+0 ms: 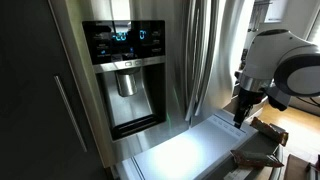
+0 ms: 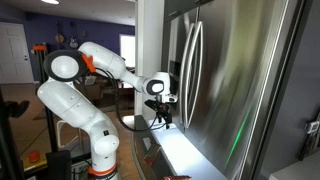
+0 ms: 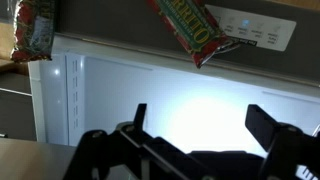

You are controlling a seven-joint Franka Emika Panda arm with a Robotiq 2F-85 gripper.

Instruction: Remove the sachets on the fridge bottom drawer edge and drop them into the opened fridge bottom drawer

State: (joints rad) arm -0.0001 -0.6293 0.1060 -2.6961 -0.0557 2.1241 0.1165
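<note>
- Wide stainless-steel pull-out bottom drawer (image 1: 205, 150) of the fridge, standing open below the tall doors in both exterior views, pale smooth interior brightly lit
- In the wrist view, that pale interior filling the middle, with the dark rim strip (image 3: 110, 25) running across the top
- Flat oblong reddish sachet with green and white print (image 3: 190, 28), lying tilted on the dark rim strip, its lower end poking out over the pale interior
- Second flat sachet in red, green and yellow (image 3: 30, 28), at the upper left corner of the wrist view by the end of the rim, partly cut off by the frame and well apart from the tilted one
- Both sachets small but visible in the exterior views
- Black two-finger Robotiq gripper (image 3: 200, 118), spread wide with nothing between its fingers (image 3: 140, 118) and touching neither sachet
- Same gripper in both exterior views (image 2: 160, 118), hanging over the open drawer on the white jointed arm (image 2: 90, 70), close to the steel doors
- Tall stainless-steel upper door with a black dispenser panel (image 1: 122, 60), off to one side of the gripper in an exterior view
- Small white label (image 3: 260, 30) on the rim just beside the tilted sachet, print too small to read
</note>
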